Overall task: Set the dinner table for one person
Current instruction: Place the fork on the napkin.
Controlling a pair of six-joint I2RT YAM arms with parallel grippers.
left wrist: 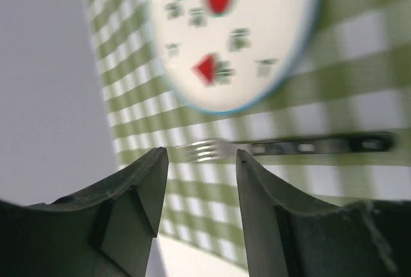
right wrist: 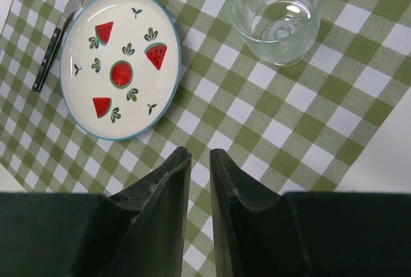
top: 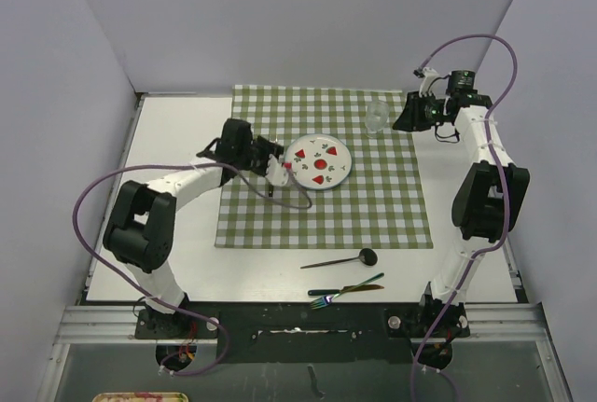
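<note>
Nearest, well behind both hands on the bare desk by the arm bases, lies a shiny fork with a rainbow sheen. A dark piece that I cannot name lies against it. Just past them is a dark spoon, also far back from either hand.

The desk spreads white under both arms. A green-and-white checked cloth covers its middle and reaches its far edge.

The left hand hangs over the left part of the cloth, its fingers apart with nothing between them. Just beyond its fingertips a fork with a dark handle lies flat on the cloth. Past that, farther from the hand, sits the plate, white with a blue rim and watermelon pictures. The fork is just beside the plate, on the side facing this hand.

Farther off, the right hand hangs over the far right part of the cloth. Its fingers are nearly together, leaving a thin gap, and they hold nothing. Ahead of its fingertips and a little to the right in its own view, a glass stands upright and empty on the cloth. The plate lies ahead to the other side, well apart from this hand.
</note>
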